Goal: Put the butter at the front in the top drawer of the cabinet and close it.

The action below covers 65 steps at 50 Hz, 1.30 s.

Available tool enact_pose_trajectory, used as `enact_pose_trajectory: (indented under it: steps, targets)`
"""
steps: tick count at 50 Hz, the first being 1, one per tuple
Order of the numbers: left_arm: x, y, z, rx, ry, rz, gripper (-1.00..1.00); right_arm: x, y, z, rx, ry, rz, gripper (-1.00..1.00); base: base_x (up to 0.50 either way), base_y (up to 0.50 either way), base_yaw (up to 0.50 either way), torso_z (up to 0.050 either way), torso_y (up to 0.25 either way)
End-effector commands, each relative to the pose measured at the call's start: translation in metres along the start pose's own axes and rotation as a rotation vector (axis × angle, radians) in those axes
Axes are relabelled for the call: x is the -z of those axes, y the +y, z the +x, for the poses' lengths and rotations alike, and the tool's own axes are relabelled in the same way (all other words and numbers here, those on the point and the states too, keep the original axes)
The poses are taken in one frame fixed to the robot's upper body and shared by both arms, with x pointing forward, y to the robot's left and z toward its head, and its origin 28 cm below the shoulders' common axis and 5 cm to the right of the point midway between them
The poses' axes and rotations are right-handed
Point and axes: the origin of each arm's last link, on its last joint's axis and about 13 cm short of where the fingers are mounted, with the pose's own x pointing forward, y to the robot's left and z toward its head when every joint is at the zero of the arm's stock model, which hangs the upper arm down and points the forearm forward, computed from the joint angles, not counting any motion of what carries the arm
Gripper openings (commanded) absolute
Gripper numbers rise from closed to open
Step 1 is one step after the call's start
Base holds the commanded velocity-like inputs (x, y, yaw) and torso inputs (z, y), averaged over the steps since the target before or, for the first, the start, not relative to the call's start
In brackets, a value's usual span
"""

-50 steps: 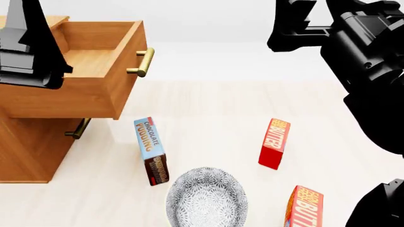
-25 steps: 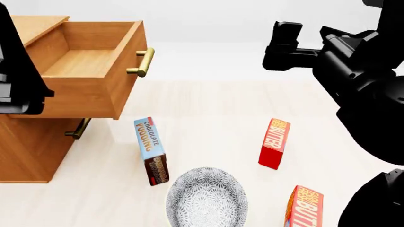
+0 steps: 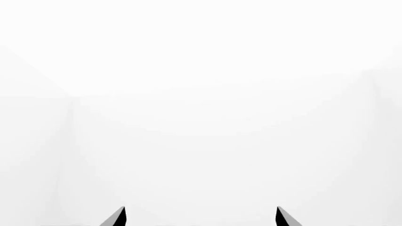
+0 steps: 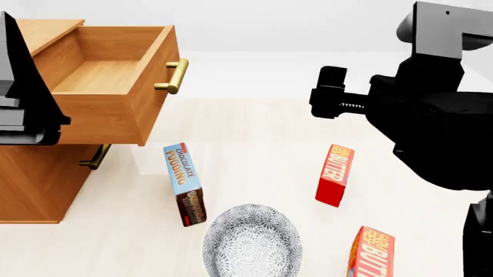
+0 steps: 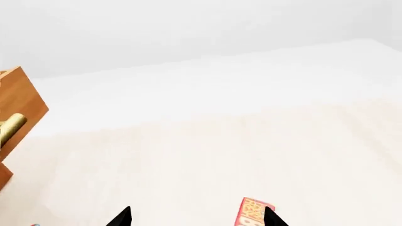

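Observation:
Two red butter cartons stand on the pale floor in the head view: one nearest me at the bottom edge (image 4: 371, 253), one farther back (image 4: 334, 175). The cabinet (image 4: 34, 179) is at the left with its top drawer (image 4: 115, 81) pulled out and empty, its brass handle (image 4: 175, 75) facing right. My right gripper (image 5: 196, 219) is open and empty, high above the floor; a butter carton's top (image 5: 251, 214) shows by one fingertip. My left gripper (image 3: 199, 219) is open and empty and faces only white.
A blue-and-brown chocolate pudding box (image 4: 185, 183) stands near the cabinet. A patterned grey bowl (image 4: 251, 242) sits at the front centre. A lower drawer handle (image 4: 94, 157) sticks out below the open drawer. My black left arm (image 4: 23, 86) covers the drawer's left side.
My right arm has come down and leftward from the top right corner to above the farther butter. My left arm has shifted left and a little lower. The objects have not moved.

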Motion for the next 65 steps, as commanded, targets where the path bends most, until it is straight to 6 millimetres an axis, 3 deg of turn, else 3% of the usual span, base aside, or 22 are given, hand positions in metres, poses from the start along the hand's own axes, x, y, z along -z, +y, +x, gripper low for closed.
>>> enact_pose_trajectory:
  steps: [1, 30, 65]
  targets:
    - [0.005, -0.002, -0.003, 0.005, 0.01, 0.005, 1.0, 0.005, -0.001, 0.018, 0.104, 0.155, 0.007, 1.0, 0.0, 0.0, 0.0, 0.0, 0.0]
    - [0.02, 0.0, -0.007, -0.028, 0.038, -0.027, 1.0, 0.024, 0.001, 0.07, 0.213, 0.268, 0.058, 1.0, 0.0, 0.0, 0.0, 0.0, 0.0]
    - [0.022, -0.003, -0.022, -0.046, 0.037, -0.054, 1.0, 0.039, 0.007, 0.107, 0.329, 0.334, 0.099, 1.0, 0.0, 0.0, 0.0, 0.0, 0.0]
